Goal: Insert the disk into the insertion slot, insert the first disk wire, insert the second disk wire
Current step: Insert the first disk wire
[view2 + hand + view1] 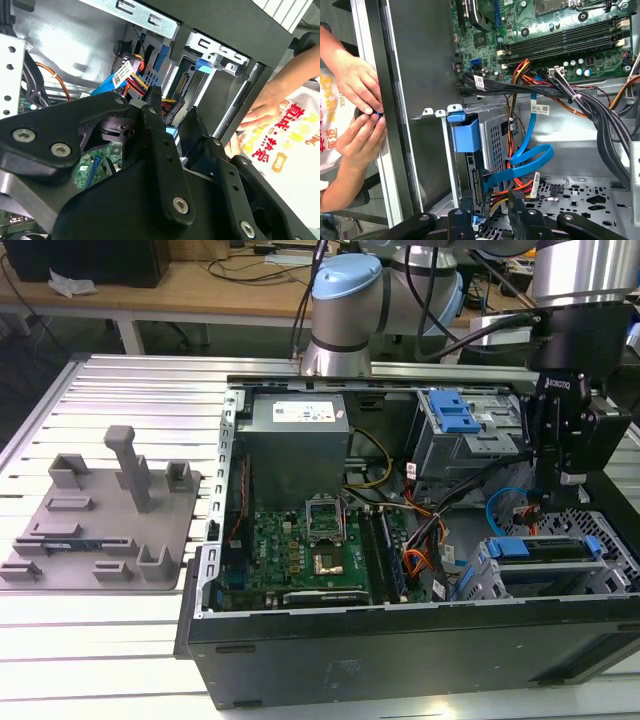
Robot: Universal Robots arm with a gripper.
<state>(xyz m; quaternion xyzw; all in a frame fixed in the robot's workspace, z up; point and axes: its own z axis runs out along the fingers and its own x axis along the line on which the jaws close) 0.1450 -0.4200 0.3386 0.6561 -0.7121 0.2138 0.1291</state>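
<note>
The disk (548,549), in its blue carrier, lies inside the insertion slot (478,578), the silver perforated cage at the exterior view's right end of the open computer case. My gripper (548,498) hangs just above the disk's connector end. In both wrist views its fingers (468,212) are closed on something at the disk's connector edge (476,181). The first disk wire (502,195), a red, orange and yellow bundle, runs into the gap of the gripper (491,205). The second disk wire (532,155), a light-blue loop, ends in a dark plug at that same edge.
The motherboard (320,540), power supply (295,425) and a taller grey bay with a blue latch (455,415) share the case. Thick black cables (600,120) cross near the cage. A person's hands (355,90) are outside the case wall. A grey fixture plate (100,520) lies at the exterior view's left.
</note>
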